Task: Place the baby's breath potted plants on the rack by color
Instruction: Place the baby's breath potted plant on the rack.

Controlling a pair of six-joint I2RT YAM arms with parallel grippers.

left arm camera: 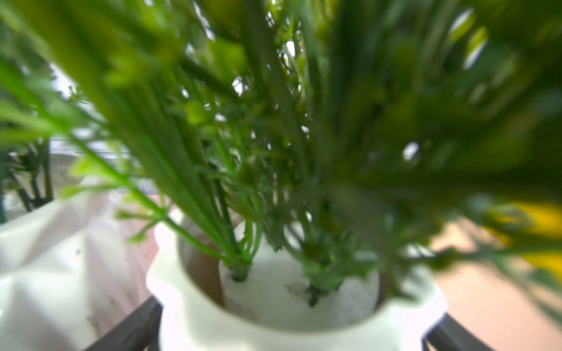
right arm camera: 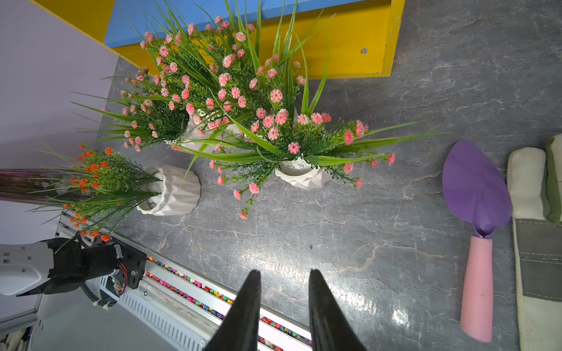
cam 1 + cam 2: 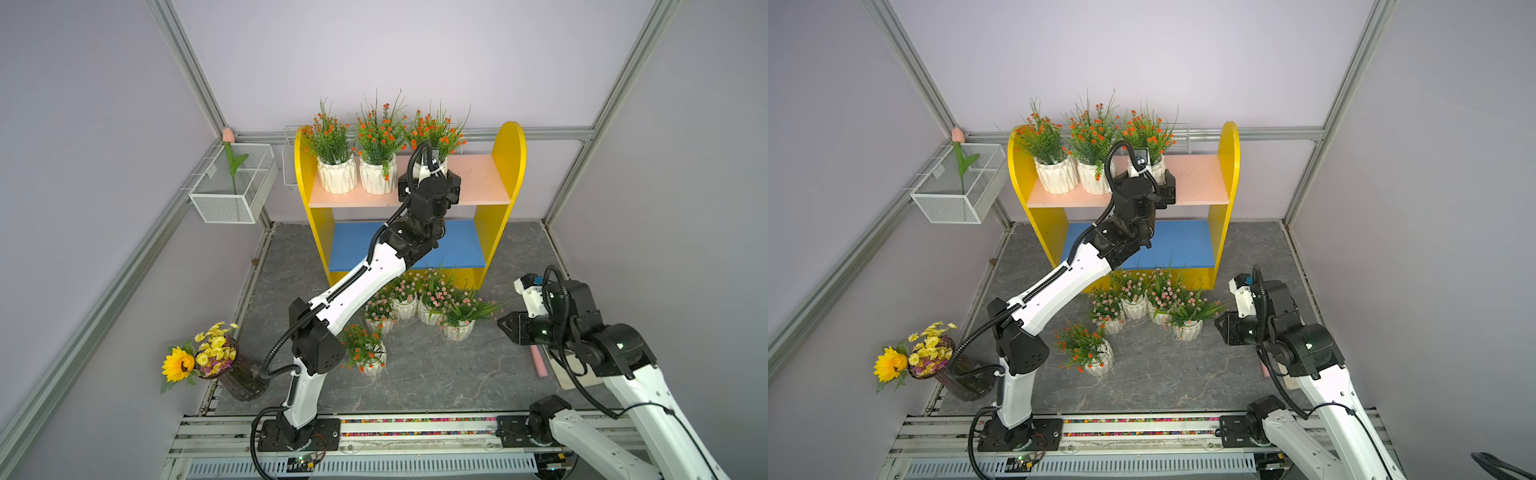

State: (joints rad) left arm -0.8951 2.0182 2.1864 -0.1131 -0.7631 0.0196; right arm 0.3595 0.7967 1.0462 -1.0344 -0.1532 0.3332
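Left arm (image 3: 365, 282) extended to rack (image 3: 509, 166), frame centre; its end effector (image 1: 292, 331) spread, flanking orange-bloom pot (image 1: 194, 319). Right end effector (image 2: 284, 307) parted above tabletop (image 2: 334, 218).

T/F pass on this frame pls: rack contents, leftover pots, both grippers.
1. Three orange-bloom pots stand on the pink upper board. True.
2. The blue lower board holds two pink-bloom pots. False: no pot on it; four pink-bloom pots stand on the tabletop.
3. The left gripper has its jaws either side of an orange-bloom pot on the upper board. True.
4. The right gripper holds a pink-bloom pot. False: its parted jaws hold nothing.
5. No orange-bloom pot is left on the tabletop. False: a lone orange-bloom pot sits there.
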